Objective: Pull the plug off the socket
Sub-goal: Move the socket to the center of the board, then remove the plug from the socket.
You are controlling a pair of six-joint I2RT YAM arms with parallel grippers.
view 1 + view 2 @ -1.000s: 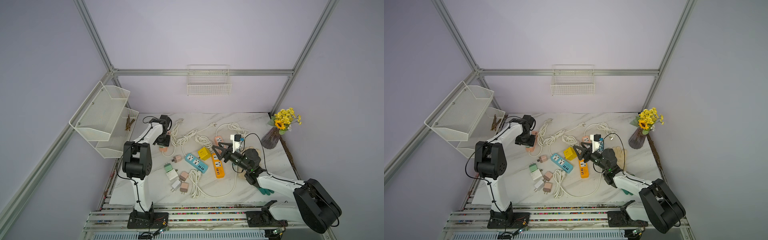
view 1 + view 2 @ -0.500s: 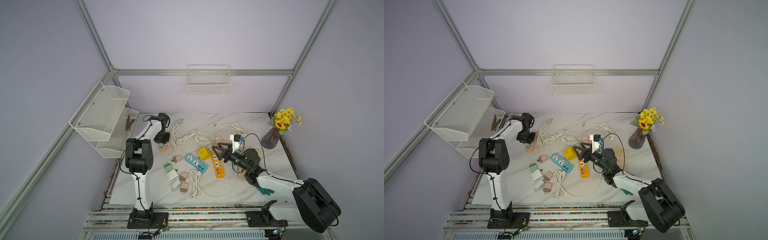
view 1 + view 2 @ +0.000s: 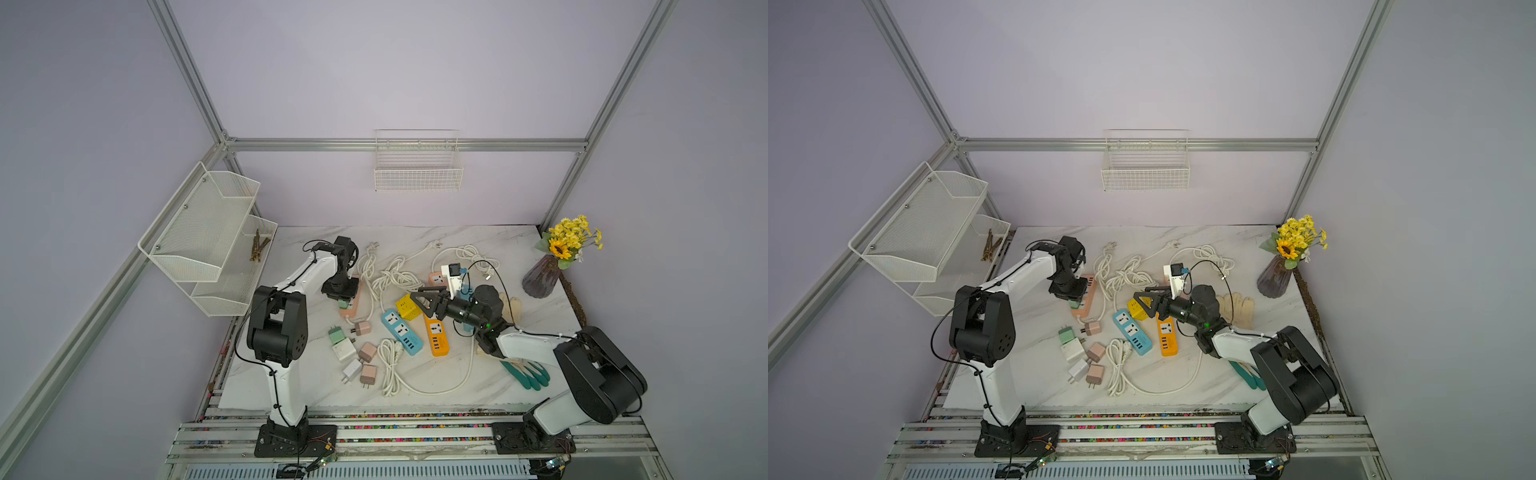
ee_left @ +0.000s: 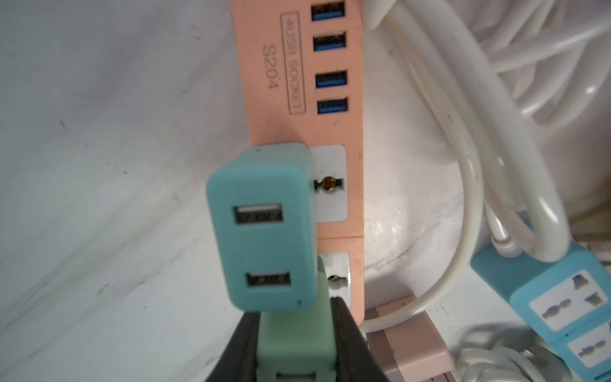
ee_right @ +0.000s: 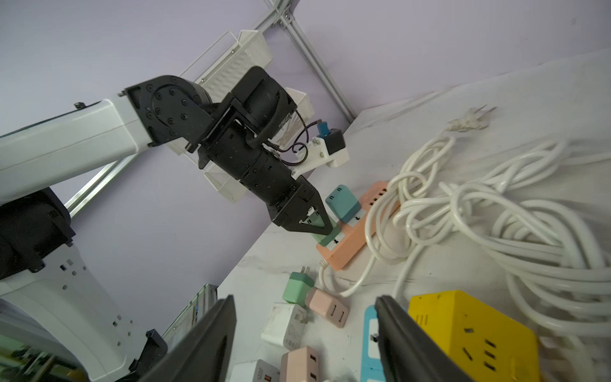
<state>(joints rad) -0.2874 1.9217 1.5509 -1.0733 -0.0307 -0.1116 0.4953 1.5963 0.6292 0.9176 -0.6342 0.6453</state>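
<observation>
**A:** Status of the left gripper (image 4: pixel 292 325)?

**B:** We find it clamped on the green plug (image 4: pixel 297 347), one black finger per side, no gap showing. The plug sits in the end socket of the peach power strip (image 4: pixel 271 125), at the cord end. The strip lies flat on the left side of the table (image 3: pixel 291 374).

**A:** Adjacent socket?

**B:** It's occupied by a teal charger (image 4: pixel 261 238), upright, just beside the green plug. There are four blue USB ports beyond it.

**A:** And the right gripper (image 3: pixel 420 300)?

**B:** Its fingers (image 5: pixel 211 340) are spread wide w/ nothing held. In both top views we see it hovering over the yellow cube socket (image 3: pixel 406 306) at mid-table. It's well apart from the peach power strip and pointing toward the left arm. Per the right wrist view, it isn't touching the items below.
</observation>
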